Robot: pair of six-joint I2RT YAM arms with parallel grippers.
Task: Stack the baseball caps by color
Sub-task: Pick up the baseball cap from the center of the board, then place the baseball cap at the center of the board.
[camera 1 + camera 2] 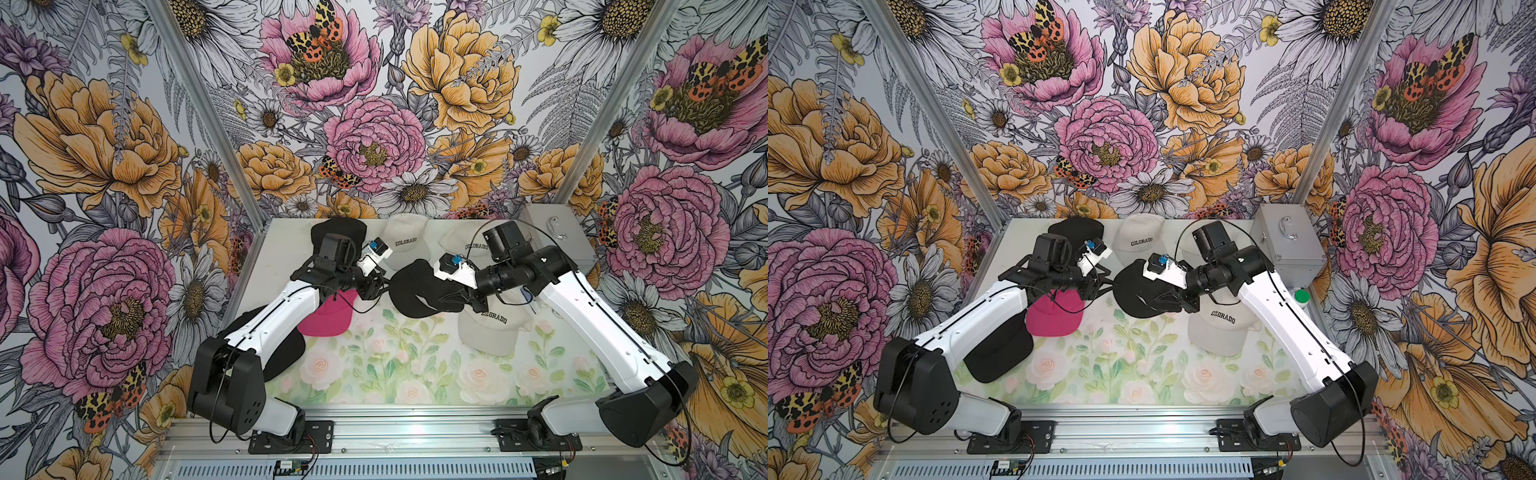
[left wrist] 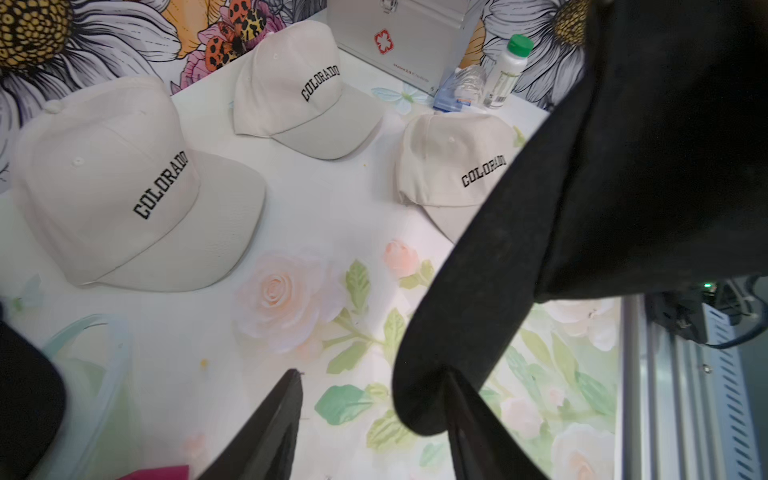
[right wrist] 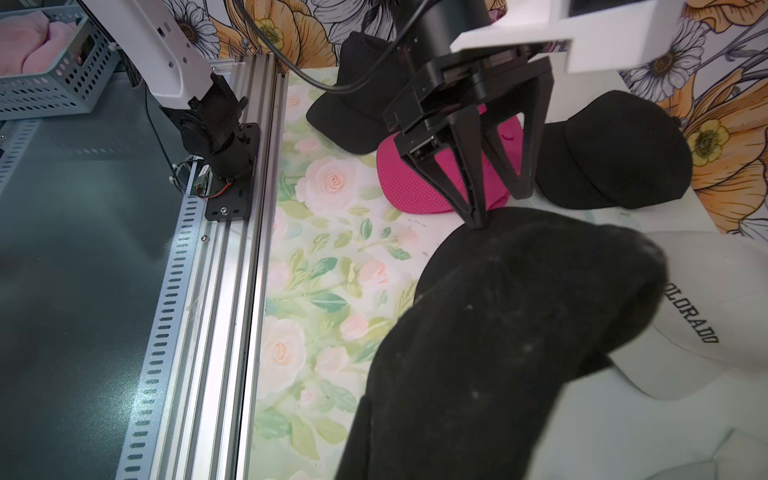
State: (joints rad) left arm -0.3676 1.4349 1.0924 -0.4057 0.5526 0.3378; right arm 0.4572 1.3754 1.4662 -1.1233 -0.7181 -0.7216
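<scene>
Jaws of my left gripper stand spread, one fingertip touching the brim of the black cap; my right gripper is clamped on that same cap.

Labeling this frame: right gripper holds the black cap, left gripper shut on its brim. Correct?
Not quite. The left gripper is open: the right wrist view shows its jaws apart, with one fingertip at the brim. The right gripper does hold the black cap.
</scene>
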